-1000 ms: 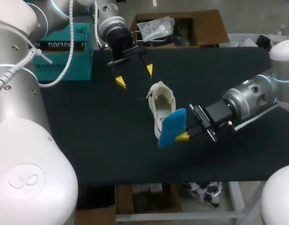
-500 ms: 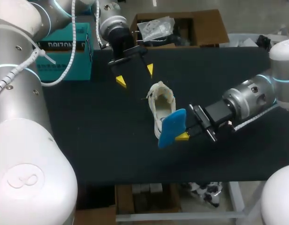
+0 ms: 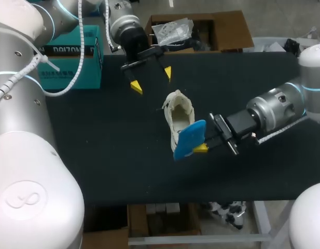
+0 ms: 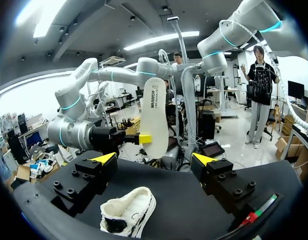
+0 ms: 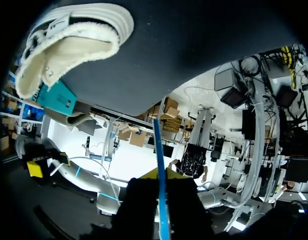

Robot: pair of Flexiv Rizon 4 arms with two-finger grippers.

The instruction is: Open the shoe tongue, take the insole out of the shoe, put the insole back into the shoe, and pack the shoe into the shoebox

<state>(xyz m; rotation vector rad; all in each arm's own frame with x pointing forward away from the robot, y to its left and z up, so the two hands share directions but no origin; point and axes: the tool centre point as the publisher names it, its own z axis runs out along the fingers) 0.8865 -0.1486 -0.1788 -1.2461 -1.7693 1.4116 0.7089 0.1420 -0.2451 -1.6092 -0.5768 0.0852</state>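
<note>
Insole [image 3: 190,139], print on white upper face, clamped upright in right jaws near shoe [image 3: 179,111]; left jaws spread.

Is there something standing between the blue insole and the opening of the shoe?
Nothing visible does. The insole, clamped in the right jaws, hangs raised beside the shoe; its opening is uncovered, and the open left jaws stand apart on its far side.

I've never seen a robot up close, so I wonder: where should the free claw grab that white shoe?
Probably the heel end of the shoe, pinched across its two sides from straight above by the left claw. The shoe stands on its sole, opening up, with that end nearest the open claw; the right claw holds the insole over the other end.
</note>
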